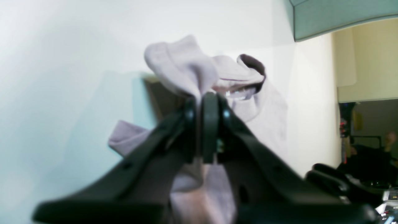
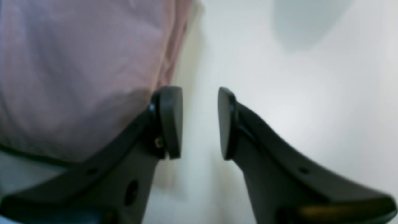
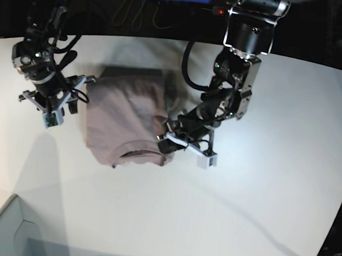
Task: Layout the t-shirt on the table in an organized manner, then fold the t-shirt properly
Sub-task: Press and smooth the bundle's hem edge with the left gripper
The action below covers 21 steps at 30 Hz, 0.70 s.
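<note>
The dusty mauve t-shirt (image 3: pixel 125 111) lies partly folded on the white table (image 3: pixel 260 185), its collar toward the front edge. My left gripper (image 3: pixel 164 136) is at the shirt's right front corner. In the left wrist view this left gripper (image 1: pixel 202 104) is shut on a bunched fold of the t-shirt (image 1: pixel 186 67), and more cloth hangs beneath the fingers. My right gripper (image 3: pixel 80 90) hovers at the shirt's left edge. In the right wrist view the right gripper (image 2: pixel 199 123) stands open with nothing between its pads, and the t-shirt (image 2: pixel 77 71) lies just beside its left finger.
A pale grey-green box corner (image 3: pixel 2 228) sits at the front left of the table and shows again as a box corner (image 1: pixel 335 15) in the left wrist view. Dark cables and equipment (image 3: pixel 137 13) line the far edge.
</note>
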Tool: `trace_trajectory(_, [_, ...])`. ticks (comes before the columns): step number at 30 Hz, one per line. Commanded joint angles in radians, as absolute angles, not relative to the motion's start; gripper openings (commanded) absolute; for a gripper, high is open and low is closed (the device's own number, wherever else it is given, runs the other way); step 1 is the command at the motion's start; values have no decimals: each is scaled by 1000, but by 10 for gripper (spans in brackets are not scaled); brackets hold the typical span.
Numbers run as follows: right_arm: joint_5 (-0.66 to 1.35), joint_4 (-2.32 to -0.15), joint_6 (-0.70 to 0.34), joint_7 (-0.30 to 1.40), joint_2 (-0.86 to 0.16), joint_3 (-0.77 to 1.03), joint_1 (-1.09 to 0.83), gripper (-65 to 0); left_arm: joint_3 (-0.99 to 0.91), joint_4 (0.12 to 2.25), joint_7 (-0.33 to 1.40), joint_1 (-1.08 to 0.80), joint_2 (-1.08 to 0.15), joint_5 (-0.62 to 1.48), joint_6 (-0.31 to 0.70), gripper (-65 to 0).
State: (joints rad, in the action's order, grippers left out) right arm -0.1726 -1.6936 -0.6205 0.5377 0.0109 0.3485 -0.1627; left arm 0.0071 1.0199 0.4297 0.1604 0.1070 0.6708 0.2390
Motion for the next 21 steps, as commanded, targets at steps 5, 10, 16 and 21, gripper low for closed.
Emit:
trace_trajectory(5, [-151, -1739, -621, 513, 27, 260, -153, -476, 1, 1036, 490, 165, 94, 684, 255, -344])
trace_trajectory(10, [-150, -1621, -621, 512, 28, 229, -137, -594, -1, 1112, 562, 156, 76, 753, 255, -159])
trace_trajectory(16, [-150, -1577, -621, 510, 28, 229, -139, -597, 2, 1171, 572, 74, -1, 883, 252, -126])
trace_trajectory(21, [-150, -1567, -621, 510, 28, 231, -140, -597, 8, 1170, 572, 51, 1, 880, 255, -127])
